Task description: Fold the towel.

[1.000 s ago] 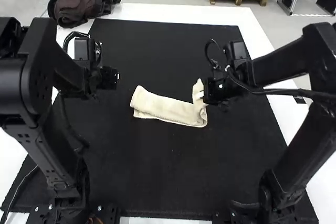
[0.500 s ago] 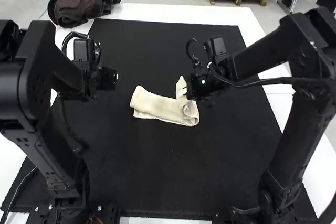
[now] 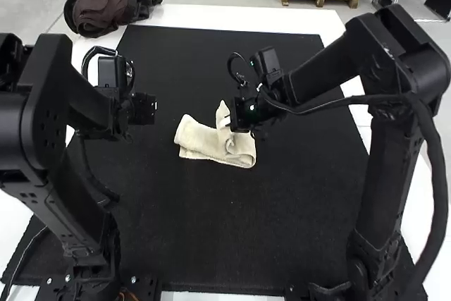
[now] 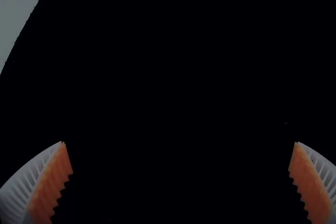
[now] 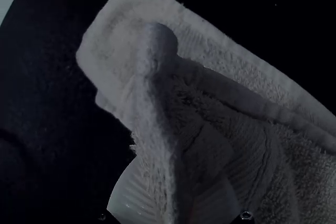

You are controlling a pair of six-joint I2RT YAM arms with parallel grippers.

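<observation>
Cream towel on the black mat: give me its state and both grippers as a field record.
towel: cream terry, folded into a strip
surface: black flat mat
held part: one end, raised and bent back over the strip
right gripper: white ribbed fingers, shut on that end
left gripper: orange-padded fingers, open, holding nothing
fold: unfinished

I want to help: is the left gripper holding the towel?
No, the left gripper is open above the black mat, away from the towel.
</observation>
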